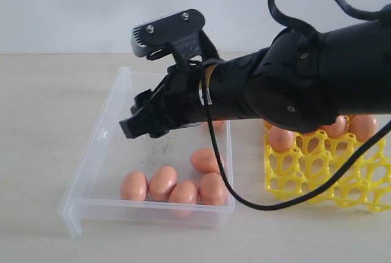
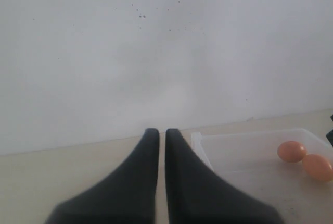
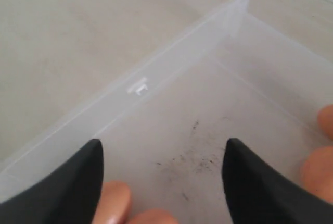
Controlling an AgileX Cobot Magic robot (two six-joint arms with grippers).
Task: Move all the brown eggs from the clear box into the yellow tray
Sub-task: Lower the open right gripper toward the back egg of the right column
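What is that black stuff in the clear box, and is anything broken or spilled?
Only the dark specks stand out: a scatter of them lies on the floor of the clear box, like dirt or crumbs. The brown eggs that show look whole, with no cracks or leaks, and the yellow tray sits flat.

Right pincer (image 1: 131, 125) hangs over the clear box (image 1: 91, 153), jaws spread wide, nothing between them. Straight below, bare box floor with only dark specks (image 3: 192, 164), so there's room there. At the near end it gets tight: five brown eggs (image 1: 165, 183) are bunched against the near wall, four of them touching in a row. The arm hides part of the far end. A black cable (image 1: 217, 171) sags across the box's right side and on across the yellow tray (image 1: 305, 171). The tray's far cups are filled, its near cups free. The table (image 1: 36, 122) left of the box lies open.
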